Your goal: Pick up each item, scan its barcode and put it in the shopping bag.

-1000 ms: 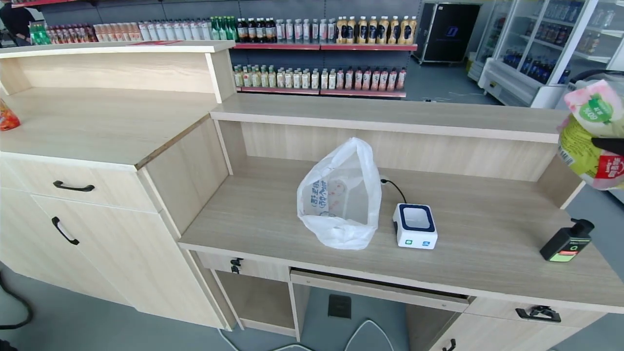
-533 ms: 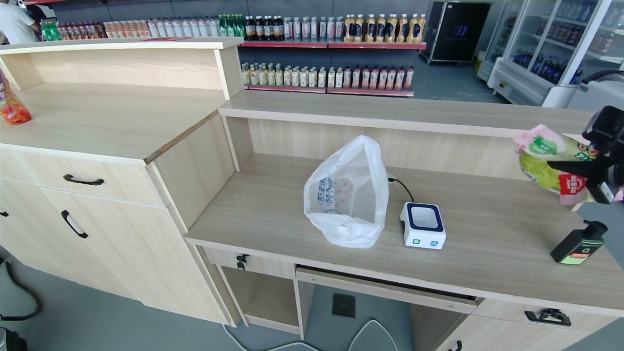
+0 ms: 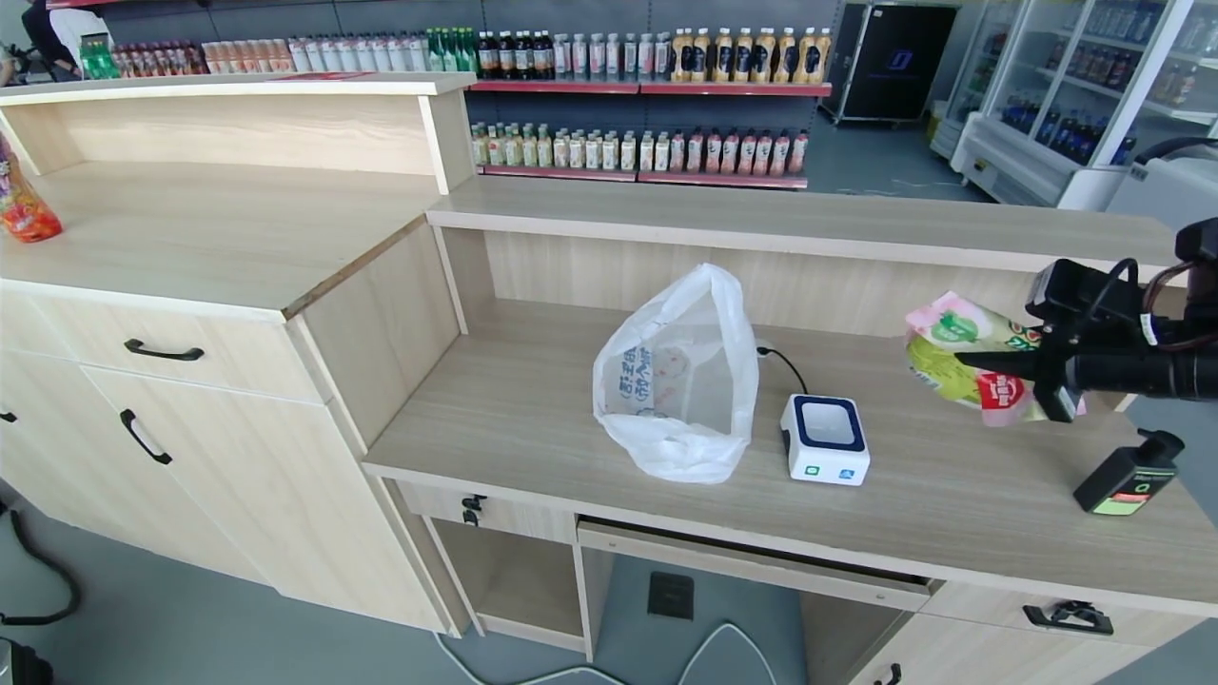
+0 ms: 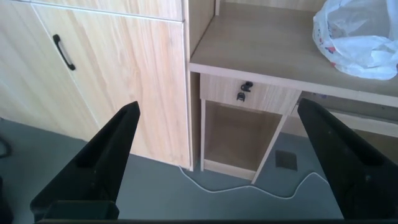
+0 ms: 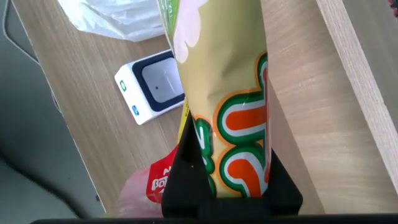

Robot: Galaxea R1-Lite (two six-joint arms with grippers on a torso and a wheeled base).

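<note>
Since a second ago my right claw (image 3: 990, 376) has carried the snack bag (image 3: 952, 354) inward. Clamped on it, the claw hangs above the tabletop (image 3: 952, 485) at the scanner's (image 3: 826, 440) two o'clock. Next, I judge, comes turning the barcode squarely toward its window. My left claw (image 4: 217, 106) gapes wide.

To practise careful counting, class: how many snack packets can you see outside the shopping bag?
2. One snack packet is in the right gripper, over the desk; an orange packet lies on the raised counter, far left. The shopping bag may hide more.
</note>
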